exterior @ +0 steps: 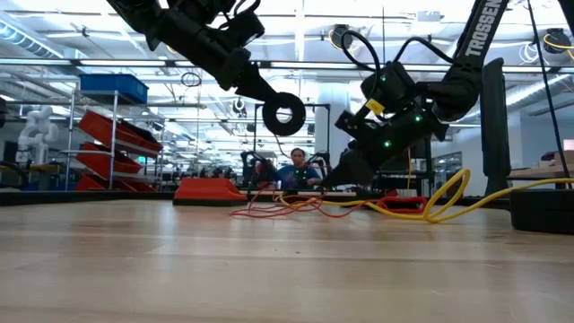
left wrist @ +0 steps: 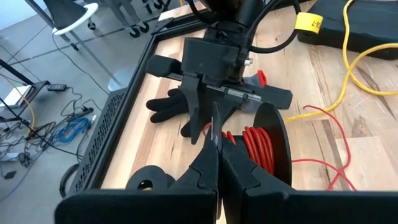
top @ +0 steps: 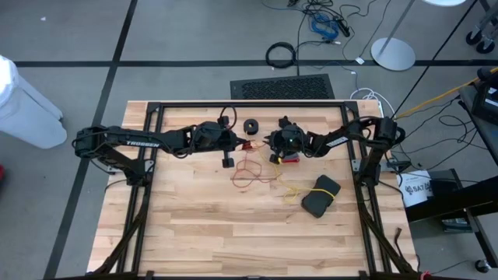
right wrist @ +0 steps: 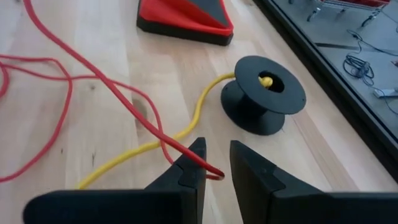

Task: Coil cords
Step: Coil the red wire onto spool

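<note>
My left gripper (left wrist: 217,165) is shut on a small black reel (exterior: 283,112) wound with the red-orange cord (left wrist: 255,146), held above the table's far middle. The rest of the red cord (top: 250,169) lies in loose loops on the wood. My right gripper (right wrist: 217,163) is open and low over the table, facing the left one. The red cord's end (right wrist: 211,173) lies between its fingertips; I cannot tell whether they touch it. The yellow cord (right wrist: 199,112) runs to a second black reel (right wrist: 264,93) that lies on one flange near the far edge. My left gripper pinches the reel between its two shut fingers at the rim of one flange (left wrist: 214,134), which shows edge-on between them. The fingers come slanting down from the table's left. The reel is lifted clear of the table (exterior: 283,112), with its hole facing the near edge.
A black glove (left wrist: 168,106) lies under the right gripper. A black pouch (top: 320,194) lies at the near right, with yellow cord beside it. A red and black wedge (right wrist: 186,18) sits to the left of the yellow reel. The table's black frame (top: 249,103) runs along the far edge.
</note>
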Controlling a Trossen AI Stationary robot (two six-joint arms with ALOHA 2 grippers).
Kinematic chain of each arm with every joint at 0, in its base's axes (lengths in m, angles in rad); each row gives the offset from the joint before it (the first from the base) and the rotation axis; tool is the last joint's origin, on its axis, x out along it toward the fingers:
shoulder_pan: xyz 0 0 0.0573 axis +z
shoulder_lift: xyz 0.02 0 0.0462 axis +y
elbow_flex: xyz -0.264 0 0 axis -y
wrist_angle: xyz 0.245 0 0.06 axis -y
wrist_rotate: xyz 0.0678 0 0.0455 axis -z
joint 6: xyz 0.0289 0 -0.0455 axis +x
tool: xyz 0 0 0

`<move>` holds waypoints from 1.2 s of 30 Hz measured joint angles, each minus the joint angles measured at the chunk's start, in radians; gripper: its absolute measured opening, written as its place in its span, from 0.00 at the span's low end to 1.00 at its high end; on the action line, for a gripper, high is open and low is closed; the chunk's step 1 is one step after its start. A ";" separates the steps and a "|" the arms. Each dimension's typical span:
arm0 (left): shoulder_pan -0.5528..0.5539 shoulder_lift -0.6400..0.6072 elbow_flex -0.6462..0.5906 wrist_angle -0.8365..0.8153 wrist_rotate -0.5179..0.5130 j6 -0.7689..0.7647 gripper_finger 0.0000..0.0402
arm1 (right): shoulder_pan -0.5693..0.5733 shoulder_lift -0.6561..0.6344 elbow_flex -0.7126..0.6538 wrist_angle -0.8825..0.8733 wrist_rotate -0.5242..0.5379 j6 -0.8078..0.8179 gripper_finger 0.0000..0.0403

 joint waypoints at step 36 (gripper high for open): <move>0.000 0.000 0.000 -0.005 0.000 -0.001 0.00 | 0.002 -0.161 0.000 -0.239 -0.126 -0.058 0.13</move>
